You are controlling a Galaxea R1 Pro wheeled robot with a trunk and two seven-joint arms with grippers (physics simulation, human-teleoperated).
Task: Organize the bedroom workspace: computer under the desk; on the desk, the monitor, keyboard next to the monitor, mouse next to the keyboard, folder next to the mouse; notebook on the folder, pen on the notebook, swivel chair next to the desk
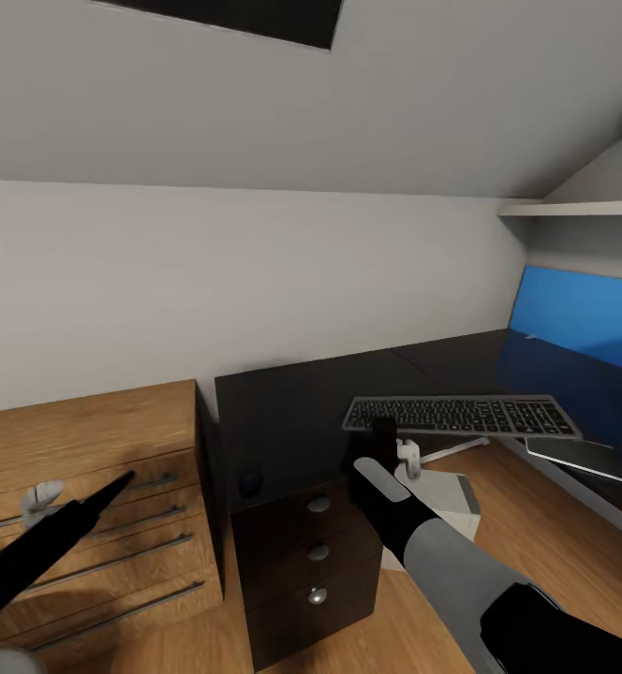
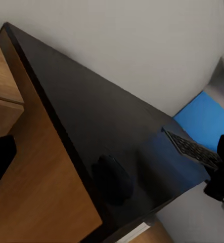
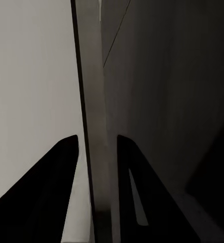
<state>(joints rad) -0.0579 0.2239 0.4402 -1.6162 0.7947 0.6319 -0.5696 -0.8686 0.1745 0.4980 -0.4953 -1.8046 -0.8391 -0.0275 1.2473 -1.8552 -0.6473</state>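
the right gripper [image 1: 384, 440] is clenched on the near long edge of the keyboard [image 1: 461, 415], holding it raised and roughly level over the desk [image 1: 292, 412], past the front edge near the drawer end. in the right wrist view the keyboard's thin edge [image 3: 96, 152] runs between the two dark fingers [image 3: 51, 182]. the mouse [image 1: 250, 483] lies at the desk's front edge, near the corner beside the wooden dresser [image 1: 86, 440]. the left gripper [image 1: 114, 489] hovers over the dresser front; i cannot tell whether it is released or clenched. a blue-lit monitor [image 1: 583, 328] stands at the far right.
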